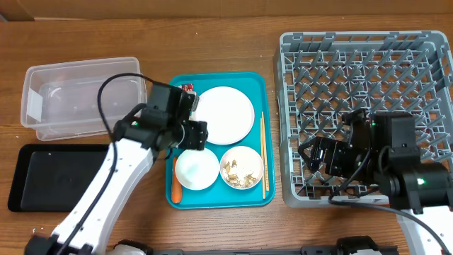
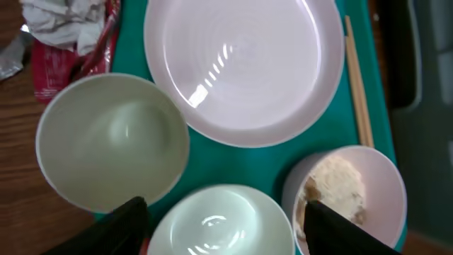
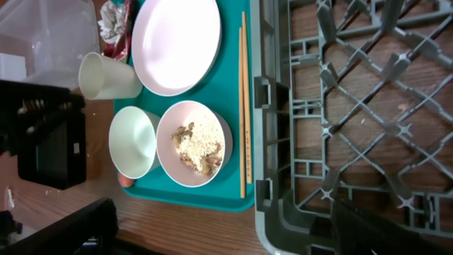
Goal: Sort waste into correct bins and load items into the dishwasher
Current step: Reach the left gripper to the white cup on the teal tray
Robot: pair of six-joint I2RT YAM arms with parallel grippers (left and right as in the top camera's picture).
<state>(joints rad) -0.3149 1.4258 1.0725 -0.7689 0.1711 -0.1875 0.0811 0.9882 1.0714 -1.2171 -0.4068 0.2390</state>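
Just below, the empty bowl (image 2: 221, 225) lies centred between the left gripper's (image 2: 225, 211) wide-spread jaws.

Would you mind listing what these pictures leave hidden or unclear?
1. Cup: overhead, hidden under the left arm.
2. Wrapper: cut off by the top edge in both wrist views; overhead, mostly under the left arm.
3. Carrot: right wrist view, only an end shows past the empty bowl.
4. Food scraps: overhead, too small to identify.
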